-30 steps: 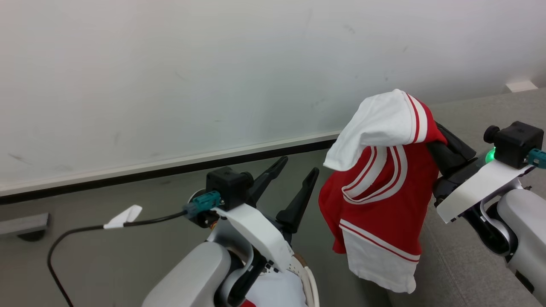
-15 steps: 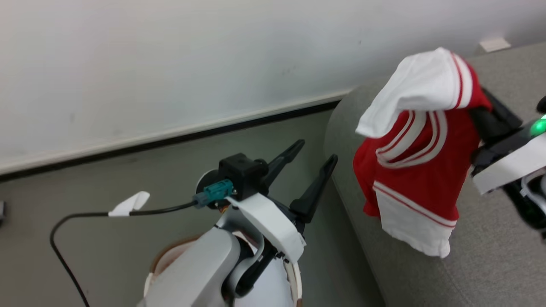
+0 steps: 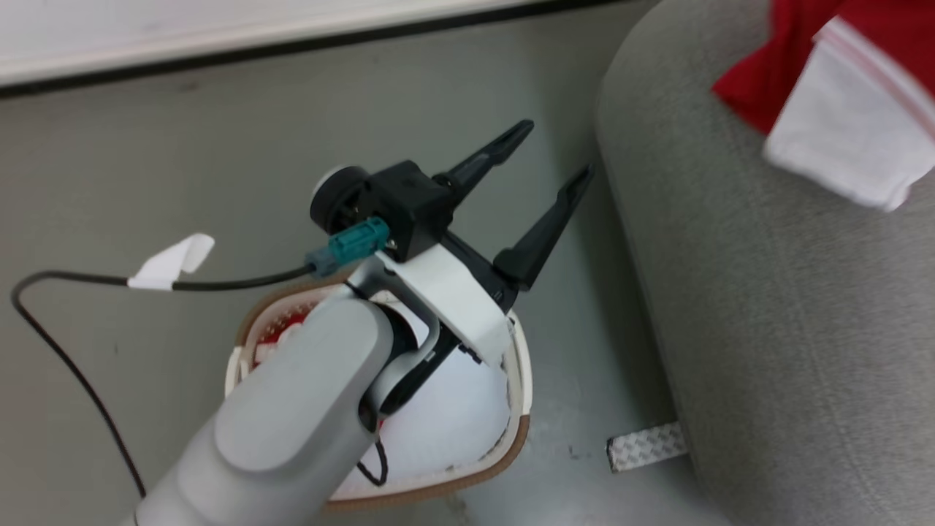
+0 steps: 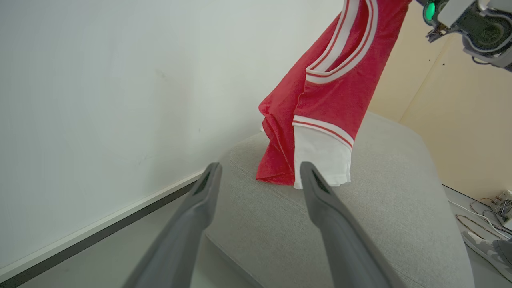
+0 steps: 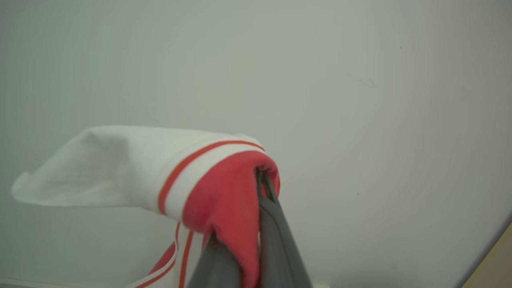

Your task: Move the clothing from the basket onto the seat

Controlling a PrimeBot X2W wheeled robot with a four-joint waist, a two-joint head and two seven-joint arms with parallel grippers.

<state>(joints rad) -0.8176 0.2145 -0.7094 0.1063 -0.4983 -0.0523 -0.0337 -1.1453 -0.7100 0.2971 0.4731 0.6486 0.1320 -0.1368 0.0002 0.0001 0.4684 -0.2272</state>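
My right gripper (image 5: 262,178) is shut on a red garment with white bands (image 5: 224,192), pinching it near one end. The garment (image 4: 332,92) hangs down over the light grey seat (image 4: 380,208). Its white hem (image 3: 840,139) is at the seat's (image 3: 767,292) top, and I cannot tell whether it touches. My left gripper (image 3: 559,152) stands open and empty above the floor, between the seat and the cream basket (image 3: 515,431). White clothing (image 3: 453,416) lies in the basket, partly hidden by my left forearm. My left gripper (image 4: 260,168) points toward the seat's corner.
A white wall with a dark baseboard (image 3: 219,51) runs behind. A black cable with a white tag (image 3: 172,261) hangs from my left gripper. A patterned tape strip (image 3: 646,444) sits by the seat's base. Beyond the seat are a shoe (image 4: 488,250) and loose cables.
The head camera has tilted down, so the basket now shows and the garment sits at the view's top right. The right gripper still holds the garment over the seat; the left stays open.
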